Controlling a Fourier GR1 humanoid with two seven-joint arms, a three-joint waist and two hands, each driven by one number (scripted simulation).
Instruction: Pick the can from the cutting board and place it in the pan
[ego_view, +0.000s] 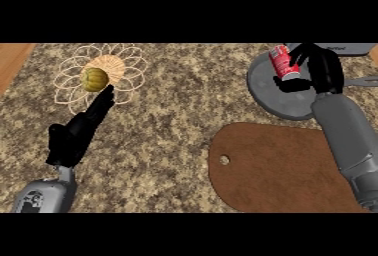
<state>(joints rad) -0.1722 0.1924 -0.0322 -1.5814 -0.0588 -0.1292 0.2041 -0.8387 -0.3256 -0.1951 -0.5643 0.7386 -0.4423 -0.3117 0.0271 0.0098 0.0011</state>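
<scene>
Head view: the right hand (322, 69), in the upper right of the frame, has its fingers curled round the can (281, 61). The can lies at the left side of the palm, its long axis running roughly up-down in the frame and leaning slightly to the upper left. It is off the cutting board (288, 170) and over the upper part of the pan (275, 97); contact with the pan cannot be determined. Judged requirement: lower toward the pan centre, down and slightly right, then release. The left hand (77, 132), at frame left, rests with straight fingers, well apart from the pan.
</scene>
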